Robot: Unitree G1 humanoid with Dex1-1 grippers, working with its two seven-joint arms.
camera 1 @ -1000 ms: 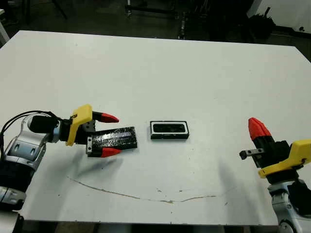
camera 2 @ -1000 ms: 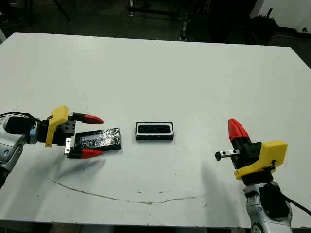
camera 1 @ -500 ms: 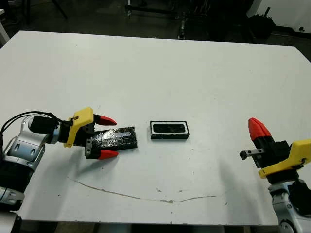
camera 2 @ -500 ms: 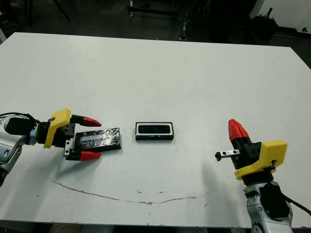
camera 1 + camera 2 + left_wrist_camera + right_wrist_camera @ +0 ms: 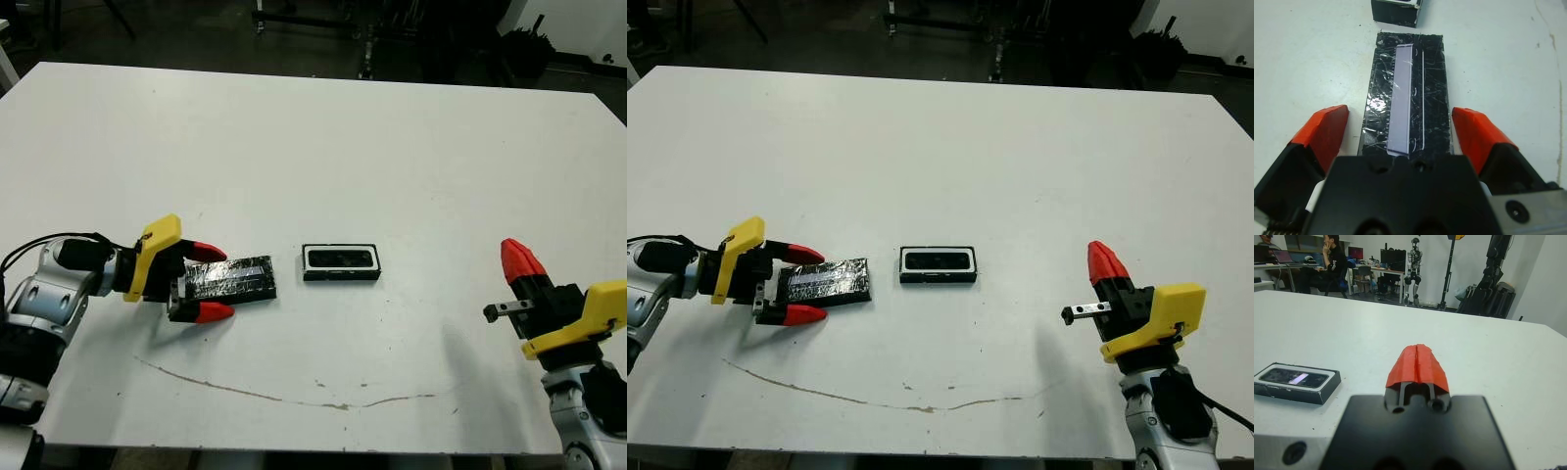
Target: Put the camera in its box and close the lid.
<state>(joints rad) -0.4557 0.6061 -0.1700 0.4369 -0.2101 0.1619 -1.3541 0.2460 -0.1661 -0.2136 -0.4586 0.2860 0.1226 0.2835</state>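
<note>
Lid (image 5: pixel 1406 95) glossy, crinkled black film (pale matt stripe); table (image 5: pixel 323 137) smooth, matt white.

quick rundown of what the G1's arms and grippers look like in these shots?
Both grippers, left and right, have red-tipped fingers on black bodies with yellow housings behind. Silver-grey metal arm segments follow, with black cables looping at the left wrist. A small silver pin juts from the right gripper's side.

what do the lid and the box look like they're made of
Lid: seemingly card or plastic under glossy black film, judging by crinkles, white glints and a pale stripe. Box: probably rigid card or plastic, with matte black walls and a white inner rim.
</note>
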